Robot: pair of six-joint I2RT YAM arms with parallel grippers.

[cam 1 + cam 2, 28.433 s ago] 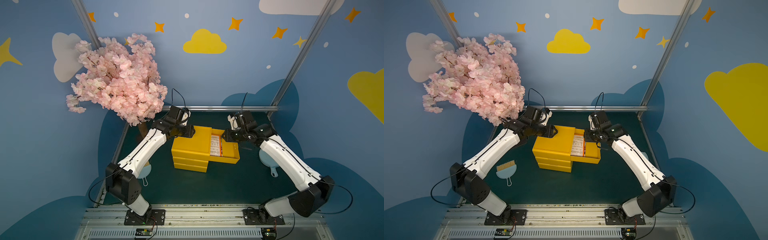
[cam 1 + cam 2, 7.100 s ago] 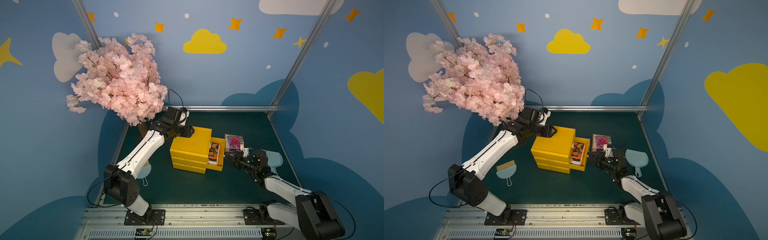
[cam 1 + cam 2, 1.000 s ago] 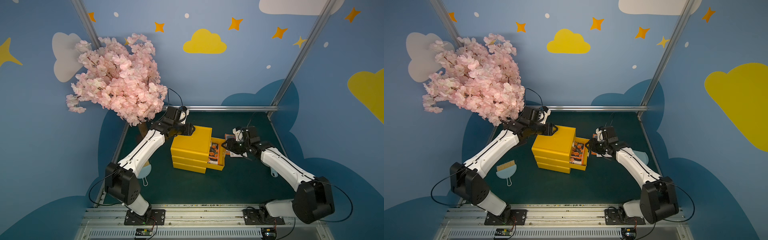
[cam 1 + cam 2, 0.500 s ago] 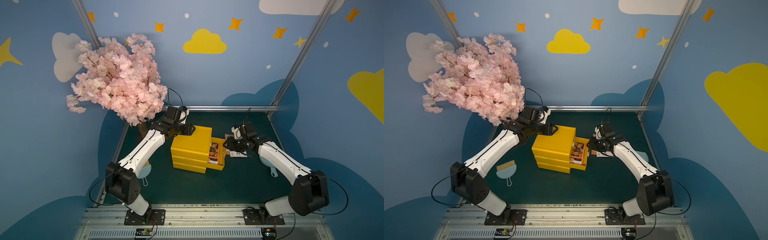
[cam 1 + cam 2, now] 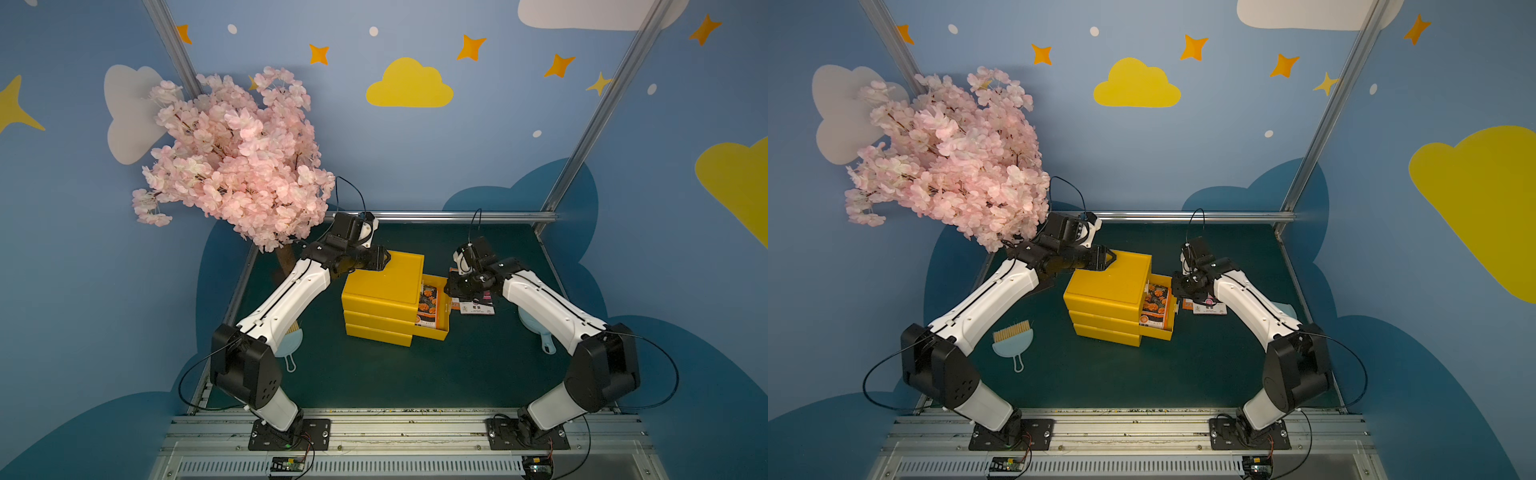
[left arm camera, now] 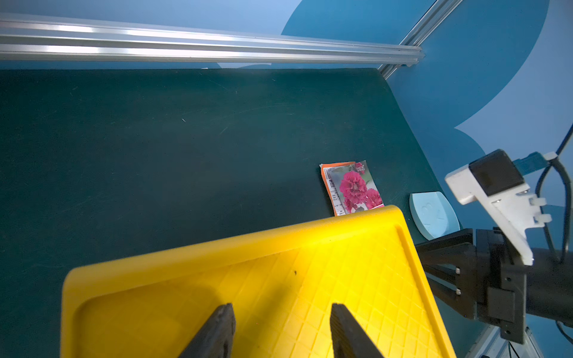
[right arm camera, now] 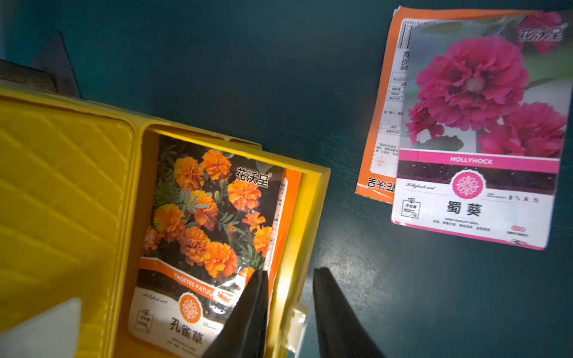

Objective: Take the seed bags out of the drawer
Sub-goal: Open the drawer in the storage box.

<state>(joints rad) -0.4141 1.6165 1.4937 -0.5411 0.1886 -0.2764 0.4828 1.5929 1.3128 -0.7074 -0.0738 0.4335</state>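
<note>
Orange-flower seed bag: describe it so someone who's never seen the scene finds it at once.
Find the yellow three-drawer cabinet in the middle of the green mat. Its top drawer is pulled out, with the orange-flower seed bag lying inside. It shows orange marigolds, unlike the pink hollyhock bag lying out on the mat.

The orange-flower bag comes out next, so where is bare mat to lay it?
Bare mat: between cabinet and front rail, and between cabinet and back rail. Crowded beside the open drawer: pink bag, dustpan, right gripper.
</note>
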